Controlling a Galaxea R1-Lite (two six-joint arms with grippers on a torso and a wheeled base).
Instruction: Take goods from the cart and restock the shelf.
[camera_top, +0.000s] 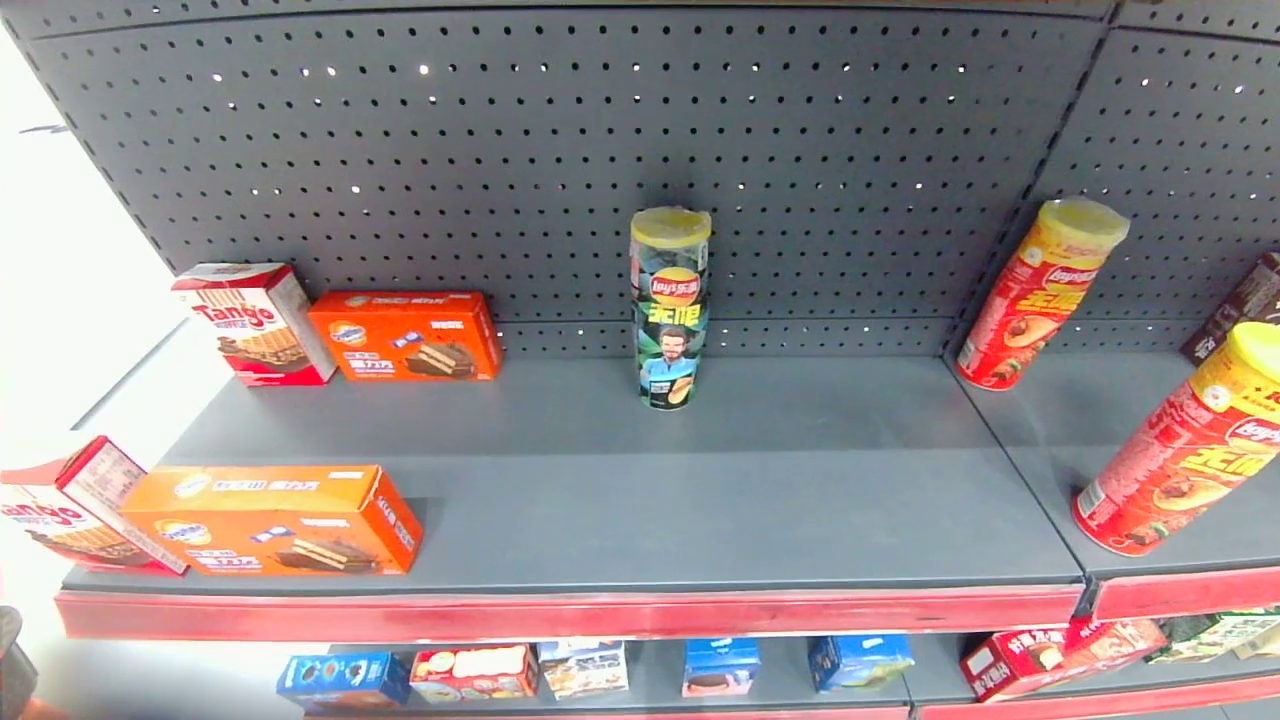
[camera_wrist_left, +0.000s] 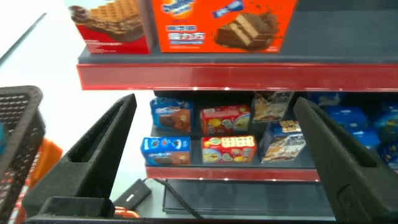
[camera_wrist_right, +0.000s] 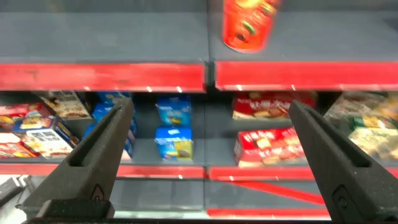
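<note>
Left claw: the left gripper (camera_wrist_left: 214, 106) hangs below the shelf's red front edge, jaws spread wide and holding nothing, aimed at the lower tier of small boxes.
Right claw: the right gripper (camera_wrist_right: 211, 107) is likewise wide open and empty, level with the lower tier further along, under a red chip can (camera_wrist_right: 249, 25).
Cart: a black mesh basket (camera_wrist_left: 18, 118) sits just beside the left claw, away from the shelving; I take it for the cart. What it holds I cannot make out.
Shelf: the grey top shelf (camera_top: 700, 520) is bare across its middle and front.
Left end: an orange cake box (camera_top: 270, 520) and a wafer box (camera_top: 70, 510) stand at the front edge, with their twins (camera_top: 405, 335) (camera_top: 255, 322) at the back wall. All face outward for shoppers, and the gap in front of the green chip can wants filling.
Cans: one green chip can (camera_top: 670, 305) stands upright against the back wall, lid up.
Step in hand: nothing picked yet, I'd say. Both open claws look ready to reach for the basket.
</note>
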